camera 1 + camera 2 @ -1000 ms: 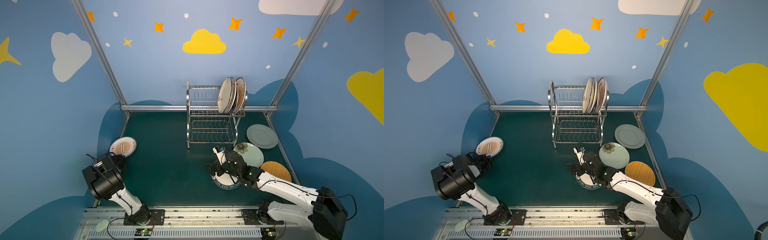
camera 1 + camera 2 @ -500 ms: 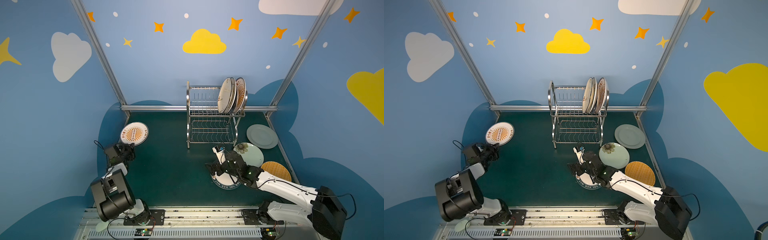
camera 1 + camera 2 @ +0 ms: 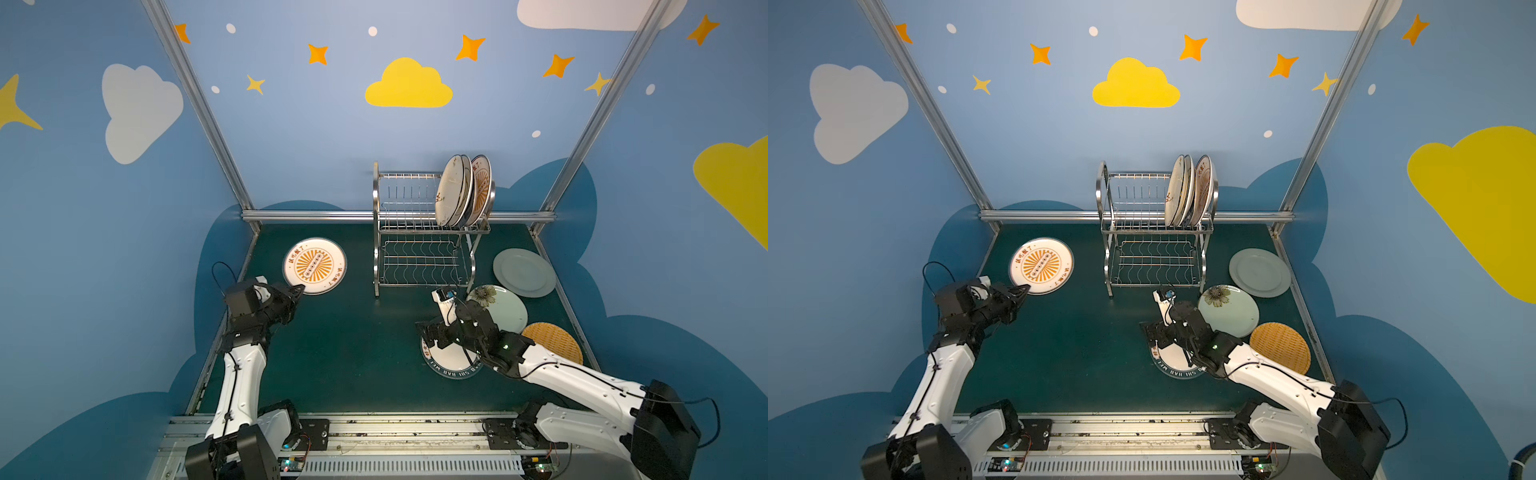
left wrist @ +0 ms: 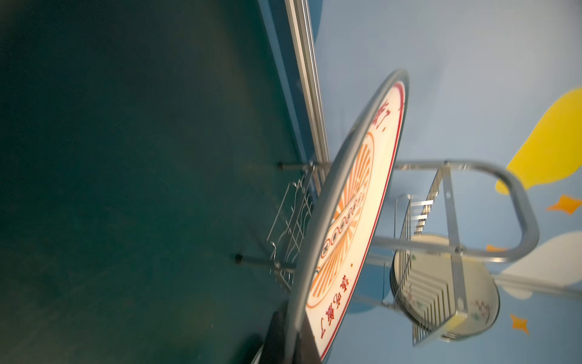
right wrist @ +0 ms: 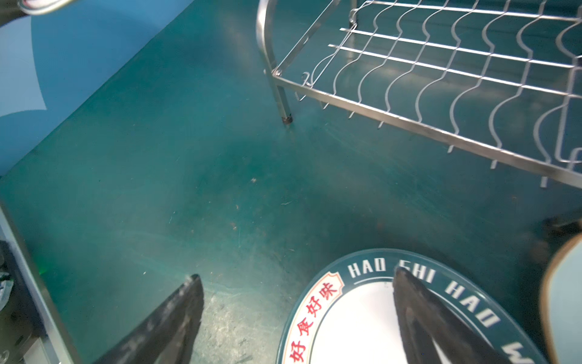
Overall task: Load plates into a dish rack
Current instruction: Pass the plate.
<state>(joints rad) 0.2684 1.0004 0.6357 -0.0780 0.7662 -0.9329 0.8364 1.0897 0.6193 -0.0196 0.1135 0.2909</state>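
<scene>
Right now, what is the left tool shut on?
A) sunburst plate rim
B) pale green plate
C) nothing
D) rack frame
A: the left tool pinches the near rim of the sunburst plate; the left wrist view shows that rim clamped.

The dish rack (image 3: pixel 428 232) stands at the tabletop's (image 3: pixel 353 345) back, plates (image 3: pixel 461 191) upright in its top shelf, four plates (image 3: pixel 523 272) lying front-right, one plate (image 3: pixel 314 266) front-left.

Two white arms (image 3: pixel 573 374), black joint housings (image 3: pixel 660 428), thin black cables (image 3: pixel 234 376), dark tapered claw fingers (image 5: pixel 422 315), green light (image 3: pixel 505 346)
</scene>
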